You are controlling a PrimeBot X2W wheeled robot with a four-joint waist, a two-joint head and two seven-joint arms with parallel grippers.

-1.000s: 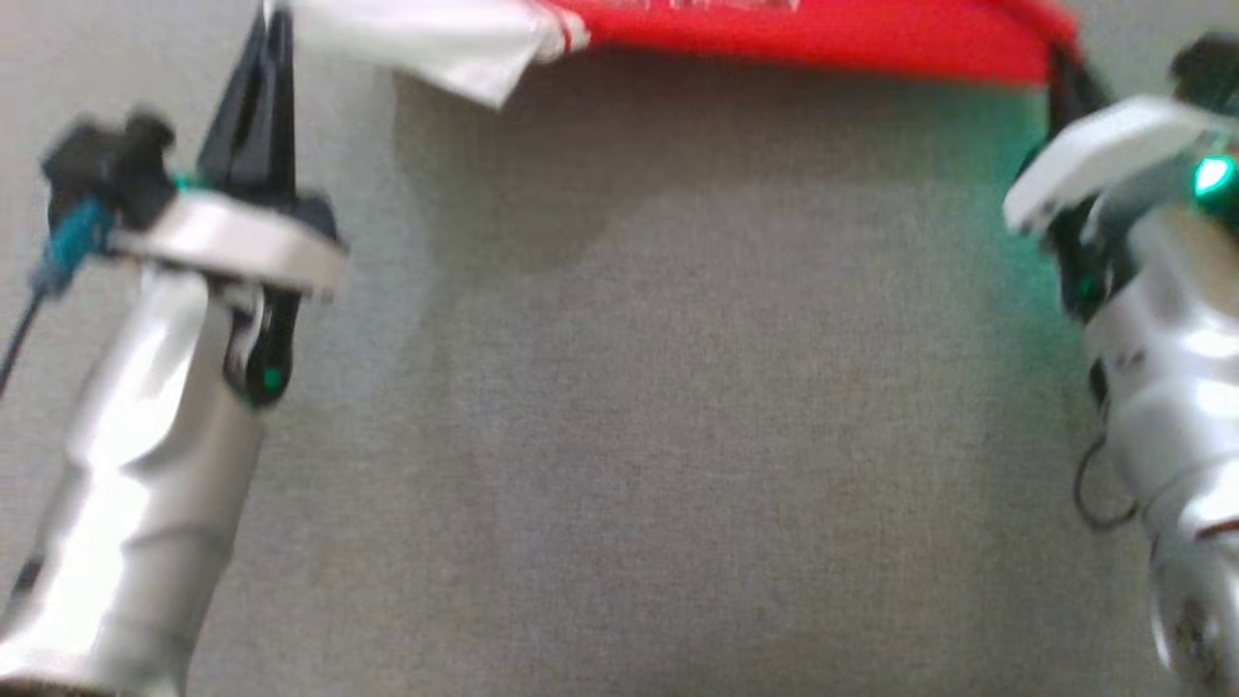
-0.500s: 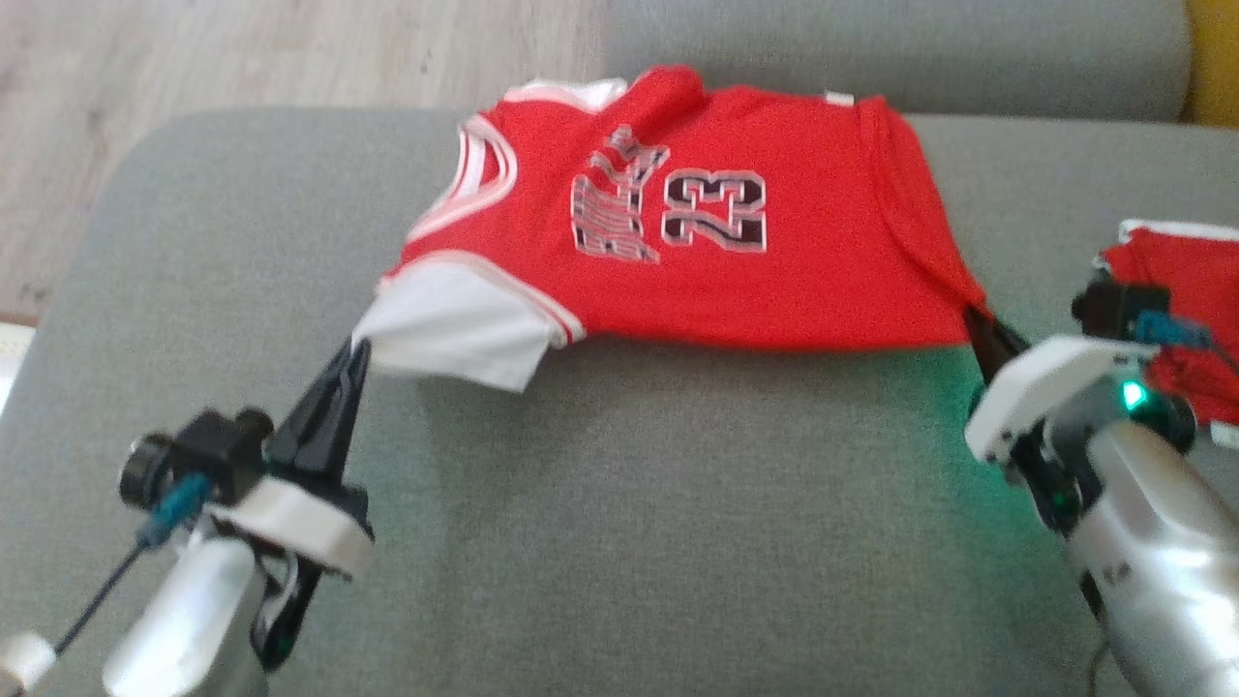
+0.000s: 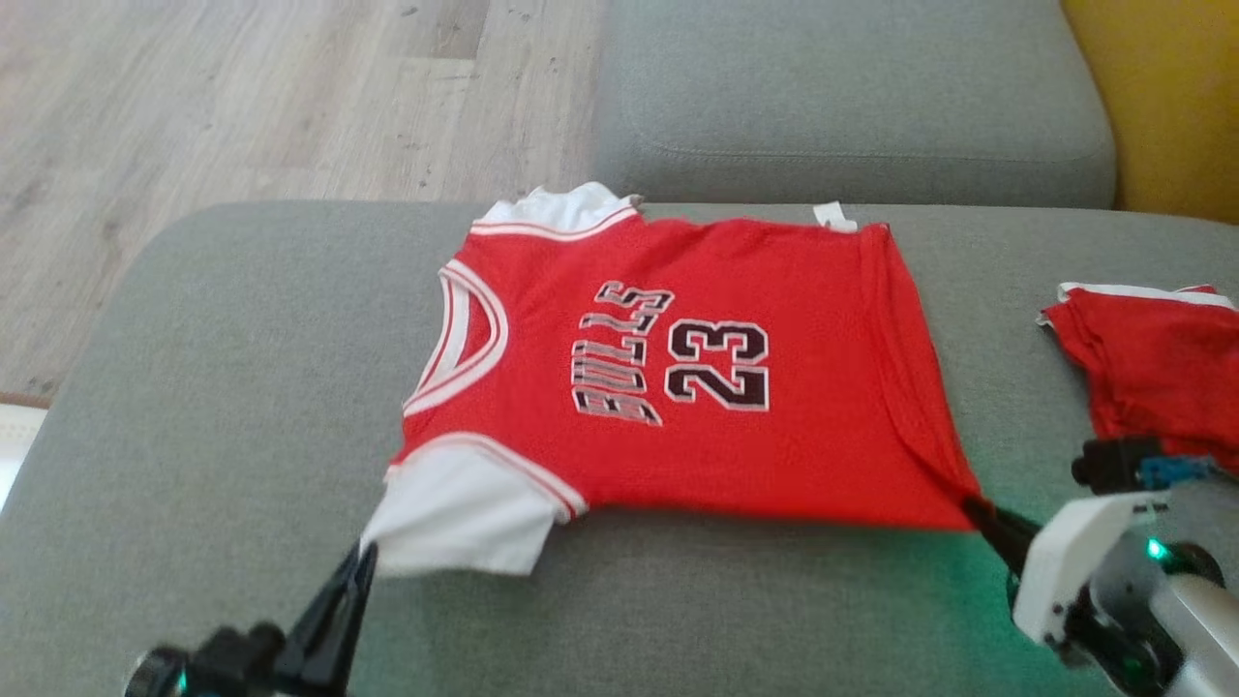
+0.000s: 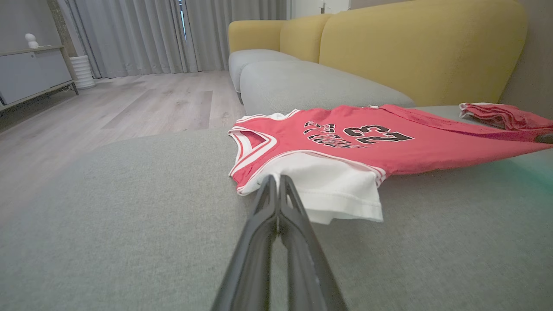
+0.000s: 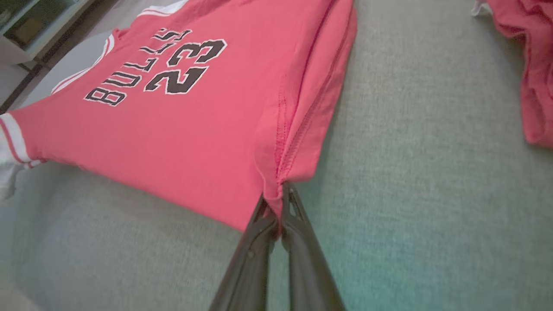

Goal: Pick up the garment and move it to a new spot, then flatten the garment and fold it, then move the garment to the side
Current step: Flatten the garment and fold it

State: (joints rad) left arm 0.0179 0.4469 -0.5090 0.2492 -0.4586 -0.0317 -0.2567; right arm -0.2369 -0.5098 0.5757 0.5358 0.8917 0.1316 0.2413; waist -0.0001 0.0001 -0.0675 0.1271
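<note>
The garment (image 3: 697,368) is a red jersey with white sleeves and "BULLS 23" on it, spread on the grey cushion (image 3: 242,387), its near edge raised off the fabric. My left gripper (image 3: 363,552) is shut on the near white sleeve's corner (image 4: 276,178). At the lower right, my right gripper (image 3: 973,505) is shut on the garment's red hem corner (image 5: 281,190). Both hold the near edge taut between them.
A second red garment (image 3: 1152,358) lies crumpled at the cushion's right. Behind stands another grey cushion (image 3: 852,106) and a yellow backrest (image 3: 1162,97). Wooden floor (image 3: 242,116) lies off the left edge. Bare cushion stretches toward me and to the left.
The head camera has tilted up, so the garment now sits lower and fully in view. Both grippers keep their hold on the near corners, and the garment lies flatter on the cushion.
</note>
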